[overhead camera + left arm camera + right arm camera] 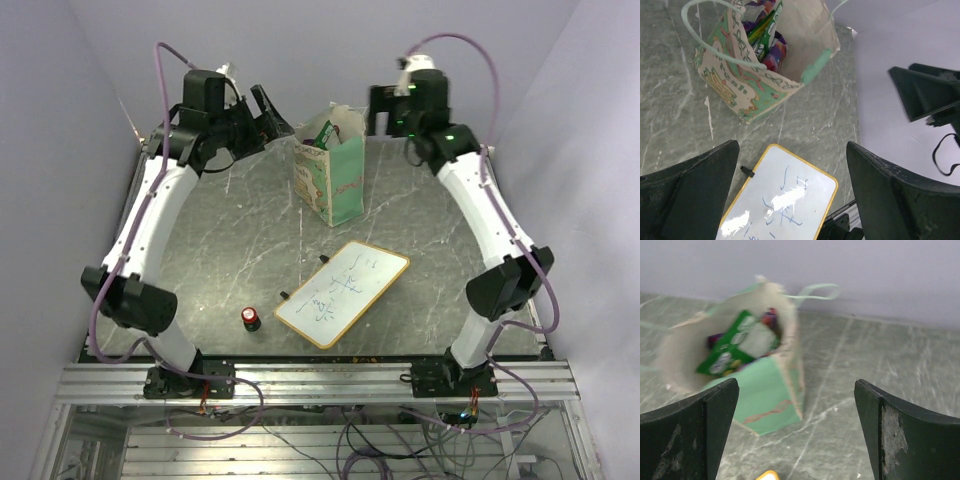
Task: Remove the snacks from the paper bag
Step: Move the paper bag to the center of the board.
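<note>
Standing upright at the far middle of the table (220, 250), the paper bag (335, 185) shows its open mouth in the top view, with the snacks (322, 132) poking up inside. No packet lies on the table outside the bag. The left gripper (268, 112) hangs near the bag's left side and the right gripper (384, 108) near its right, both above the rim and neither touching it. Nearer the arm bases lie a whiteboard (343, 292) and a small red-capped cylinder (250, 318), well apart from the bag.

Seen from the left wrist, the bag holds green and purple packets, and a string handle (705, 12) loops over its mouth. The left fingers (690, 195) are spread wide with nothing between them.

Seen from the right wrist, slightly blurred, a green-and-white packet (740, 347) leans in the bag's mouth with darker ones behind it. The right fingers (900, 435) are also spread wide and hold nothing.

By my reading the task is at its start: every packet in sight is inside the bag, so all the removing is left to do.
</note>
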Robot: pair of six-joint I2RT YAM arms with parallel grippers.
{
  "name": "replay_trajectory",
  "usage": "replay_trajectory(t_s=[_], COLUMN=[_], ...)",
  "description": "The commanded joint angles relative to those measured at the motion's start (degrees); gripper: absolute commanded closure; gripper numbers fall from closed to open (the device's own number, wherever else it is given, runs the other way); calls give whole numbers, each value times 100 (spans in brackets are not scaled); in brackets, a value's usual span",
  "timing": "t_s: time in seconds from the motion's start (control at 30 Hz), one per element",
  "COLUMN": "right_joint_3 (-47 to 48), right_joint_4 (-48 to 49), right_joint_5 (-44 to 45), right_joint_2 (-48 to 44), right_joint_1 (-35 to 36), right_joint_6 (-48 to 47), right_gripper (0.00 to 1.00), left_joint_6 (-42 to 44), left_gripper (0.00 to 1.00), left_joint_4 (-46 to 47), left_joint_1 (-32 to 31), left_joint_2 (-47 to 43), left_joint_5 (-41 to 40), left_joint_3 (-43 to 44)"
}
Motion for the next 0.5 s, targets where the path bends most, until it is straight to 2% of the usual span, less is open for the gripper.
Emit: replay_trajectory(t_s=[0.0,0.17,0.27,0.4,0.47], right_joint_3=[-871,-414,-357,-203,-69], right_joint_4=[643,1019,1513,2289,2695], right_joint_5=[-1412,-3038,-3537,-4191,-4503], right_joint_2=[-310,471,843,1446,1799], right_joint_1=[-1150,-1841,-1944,-2084,-2085], right_joint_6=[1133,2477,3184,4258,4645], right_gripper=[0,0,0,0,4], left_joint_6=[-245,-1002,-1052,-1261,-1280], left_gripper=[1,4,2,4,6], left_joint_4=[681,1288,1543,1444,1386], left_joint_1=[192,671,677,736,739], left_joint_2=[372,683,835,1160,1346], left_joint_5=[300,766,689,812,869], left_joint_3=[121,-254,-266,-118,35])
